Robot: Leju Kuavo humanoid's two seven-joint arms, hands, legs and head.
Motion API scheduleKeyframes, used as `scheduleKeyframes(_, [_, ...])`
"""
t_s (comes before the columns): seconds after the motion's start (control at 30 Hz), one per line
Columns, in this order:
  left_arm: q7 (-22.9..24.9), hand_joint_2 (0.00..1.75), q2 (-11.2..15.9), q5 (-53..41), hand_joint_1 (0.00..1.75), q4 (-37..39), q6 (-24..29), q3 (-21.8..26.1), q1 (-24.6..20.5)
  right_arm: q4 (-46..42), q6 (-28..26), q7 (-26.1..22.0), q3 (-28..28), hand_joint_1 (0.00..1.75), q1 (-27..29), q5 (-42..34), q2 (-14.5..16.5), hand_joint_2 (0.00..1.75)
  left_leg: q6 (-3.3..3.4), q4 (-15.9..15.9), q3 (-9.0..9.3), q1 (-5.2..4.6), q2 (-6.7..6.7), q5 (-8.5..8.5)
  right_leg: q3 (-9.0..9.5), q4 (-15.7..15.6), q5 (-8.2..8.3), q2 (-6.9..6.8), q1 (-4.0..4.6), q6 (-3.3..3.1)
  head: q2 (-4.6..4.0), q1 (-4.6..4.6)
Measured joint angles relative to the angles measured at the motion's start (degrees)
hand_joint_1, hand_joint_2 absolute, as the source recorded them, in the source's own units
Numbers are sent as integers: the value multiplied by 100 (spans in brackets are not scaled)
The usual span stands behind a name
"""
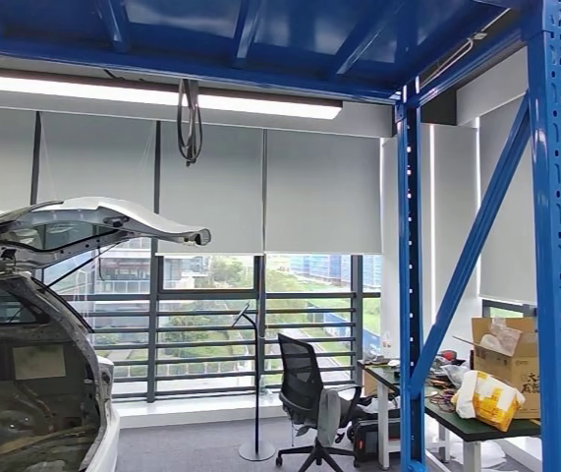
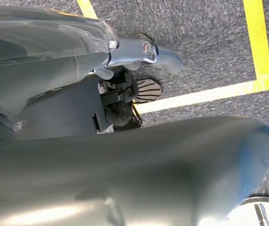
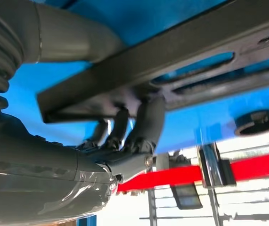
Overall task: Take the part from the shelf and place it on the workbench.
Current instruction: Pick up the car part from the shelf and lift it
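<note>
The right robot hand (image 3: 133, 136) has its dark fingers (image 3: 149, 120) curled up against a long flat dark metal part (image 3: 168, 66) lying against the blue steel shelf (image 3: 143, 19). Judged risk: a shallow hold lets the part tip or slide off during withdrawal. The left robot hand (image 2: 136, 70) hangs over grey carpet, fingers apart, holding nothing. No legible writing.

The shelf frame (image 1: 555, 236) is bright blue. A white car (image 1: 39, 324) stands with its hatch raised. The office chair (image 1: 303, 388) is black. The floor (image 2: 211, 42) is speckled grey carpet crossed by yellow tape lines (image 2: 257, 42). The part (image 3: 168, 61) is black.
</note>
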Motion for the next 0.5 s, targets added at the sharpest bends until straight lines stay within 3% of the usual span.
scheduleKeyframes(0.37, [-225,175,-10,-118,0,0,124,-90,-3,-34,-81,-27,-59,175,-96,39,0,175,1,0,33,-1,-2,-1,32,-2,-1,-1,0,0,0,0])
scheduleKeyframes(0.5, [-413,0,-31,-82,0,0,114,-144,-6,-57,-109,-26,-100,175,-72,42,-21,175,1,0,46,-3,-2,-1,45,-3,-1,0,-1,0,0,0])
